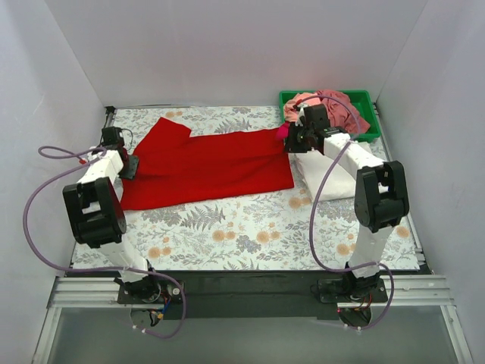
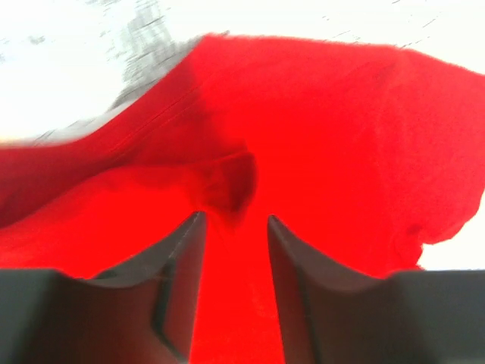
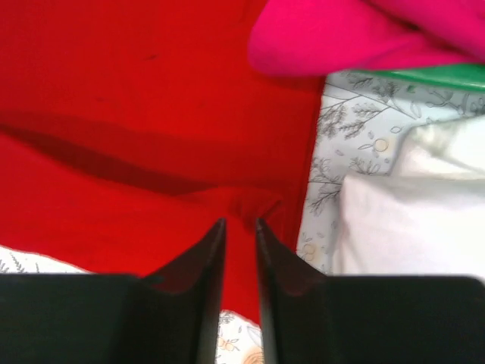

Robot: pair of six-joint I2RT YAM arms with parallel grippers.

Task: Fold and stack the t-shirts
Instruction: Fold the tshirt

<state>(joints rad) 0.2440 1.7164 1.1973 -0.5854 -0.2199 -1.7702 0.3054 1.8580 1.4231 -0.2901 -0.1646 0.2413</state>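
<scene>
A bright red t-shirt (image 1: 208, 163) lies spread on the flowered table; it also fills the left wrist view (image 2: 326, 129) and the right wrist view (image 3: 129, 98). My left gripper (image 1: 127, 165) is at its left edge, with its jaws opening at a puckered fold of red cloth (image 2: 235, 218). My right gripper (image 1: 292, 139) is at the shirt's far right corner, opening at a bunched bit of red cloth (image 3: 240, 221). A folded white t-shirt (image 1: 322, 182) lies under my right arm (image 3: 409, 220). A magenta shirt (image 3: 341, 38) hangs over the tray edge.
A green tray (image 1: 369, 97) at the back right holds a heap of pink and dusty rose shirts (image 1: 337, 105); its rim shows in the right wrist view (image 3: 447, 76). White walls close in the table on three sides.
</scene>
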